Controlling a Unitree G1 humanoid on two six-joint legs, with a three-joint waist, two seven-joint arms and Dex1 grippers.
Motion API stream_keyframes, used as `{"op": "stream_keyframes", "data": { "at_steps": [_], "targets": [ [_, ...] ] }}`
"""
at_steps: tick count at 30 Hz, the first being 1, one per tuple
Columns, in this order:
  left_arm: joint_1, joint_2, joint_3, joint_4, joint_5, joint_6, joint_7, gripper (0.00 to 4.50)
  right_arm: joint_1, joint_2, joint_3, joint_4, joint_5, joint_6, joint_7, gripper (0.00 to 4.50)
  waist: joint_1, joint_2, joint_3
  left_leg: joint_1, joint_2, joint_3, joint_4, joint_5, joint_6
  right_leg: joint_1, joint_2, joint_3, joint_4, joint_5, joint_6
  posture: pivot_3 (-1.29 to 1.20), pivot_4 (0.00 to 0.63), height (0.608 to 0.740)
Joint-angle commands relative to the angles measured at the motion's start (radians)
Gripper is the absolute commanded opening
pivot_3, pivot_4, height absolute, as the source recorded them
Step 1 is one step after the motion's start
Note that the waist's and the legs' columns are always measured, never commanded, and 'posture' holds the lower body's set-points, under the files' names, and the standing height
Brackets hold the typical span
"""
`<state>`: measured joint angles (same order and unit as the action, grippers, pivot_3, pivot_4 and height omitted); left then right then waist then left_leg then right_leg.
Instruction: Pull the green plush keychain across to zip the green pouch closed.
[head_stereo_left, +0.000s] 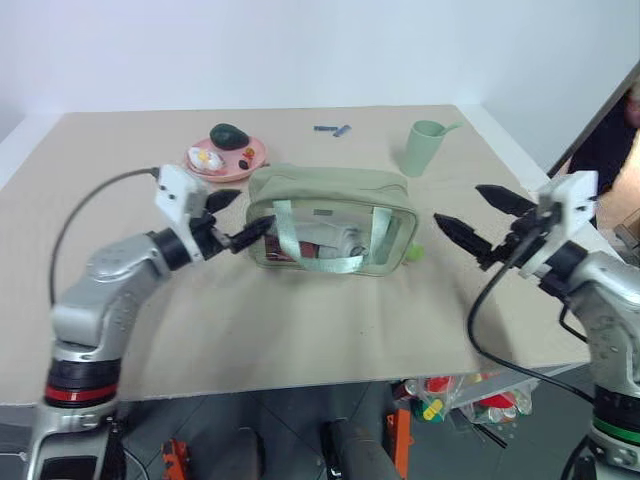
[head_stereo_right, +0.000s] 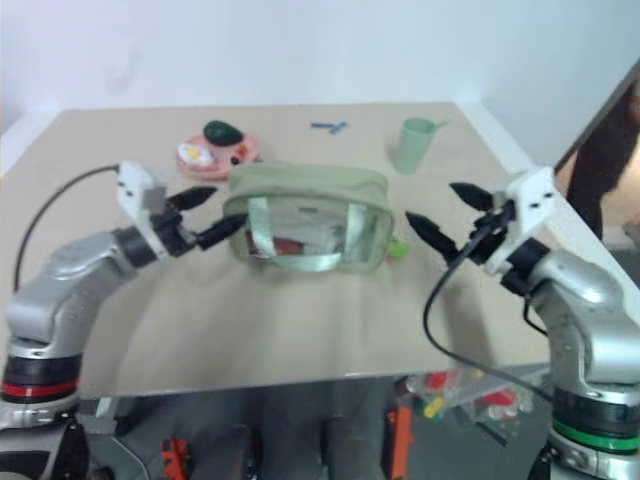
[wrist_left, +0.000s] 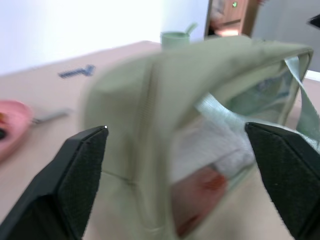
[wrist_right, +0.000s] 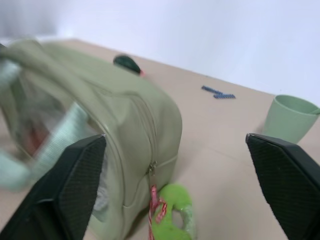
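The green pouch (head_stereo_left: 332, 215) stands upright mid-table, its clear side panel and webbing strap facing me. The green plush keychain (wrist_right: 170, 214) lies on the table at the pouch's right end, hanging from the zipper pull by a red cord; it also peeks out as the lime keychain (head_stereo_left: 413, 252). My left gripper (head_stereo_left: 240, 215) is open at the pouch's left end, its jaws spread beside the fabric with nothing held. My right gripper (head_stereo_left: 458, 204) is open, raised off the table to the right of the pouch and keychain, apart from both.
A pink plate (head_stereo_left: 228, 160) with a dark green avocado toy (head_stereo_left: 229, 134) sits behind the pouch on the left. A pale green cup (head_stereo_left: 426, 146) stands at the back right, near a small blue item (head_stereo_left: 332, 129). The table's front edge is close.
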<state>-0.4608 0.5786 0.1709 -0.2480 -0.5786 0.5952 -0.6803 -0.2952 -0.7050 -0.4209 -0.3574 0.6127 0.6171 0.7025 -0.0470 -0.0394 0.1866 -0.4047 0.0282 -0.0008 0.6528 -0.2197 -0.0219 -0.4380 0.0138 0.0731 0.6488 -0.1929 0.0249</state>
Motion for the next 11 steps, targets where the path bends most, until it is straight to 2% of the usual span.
{"op": "stream_keyframes", "data": {
  "at_steps": [1,4,8,11],
  "targets": [
    [0.080,0.071,0.049,-0.022,0.025,-0.054,-0.054,4.50,0.060,-0.030,-0.036,-0.114,0.114,0.086,0.015,4.48,-0.001,0.000,0.000,0.000,0.000,0.000,0.000,0.000,0.000,0.000,0.000,0.000,0.000,0.000,-0.001,0.00,0.150,0.740],
    [0.168,0.092,0.052,-0.008,0.088,-0.129,-0.054,4.50,0.138,-0.023,0.003,-0.180,0.115,0.080,0.016,4.48,0.000,0.000,0.000,0.001,0.000,0.000,-0.002,0.000,0.000,0.000,0.000,0.000,0.000,-0.002,-0.003,0.00,0.150,0.740],
    [0.256,0.070,0.003,-0.011,0.207,-0.249,-0.015,4.50,0.209,0.007,0.051,-0.214,0.080,0.029,0.006,4.48,0.001,0.000,0.000,0.000,0.000,0.000,0.000,0.000,0.000,0.000,-0.001,0.000,0.000,-0.003,-0.005,0.00,0.150,0.740],
    [0.294,0.045,-0.032,-0.027,0.234,-0.271,-0.007,4.50,0.256,0.017,0.076,-0.212,0.030,-0.032,0.011,4.48,0.002,0.000,0.000,0.000,0.000,0.001,0.001,0.000,0.000,0.000,-0.002,0.000,-0.001,-0.003,-0.004,0.00,0.150,0.740]
  ]
}}
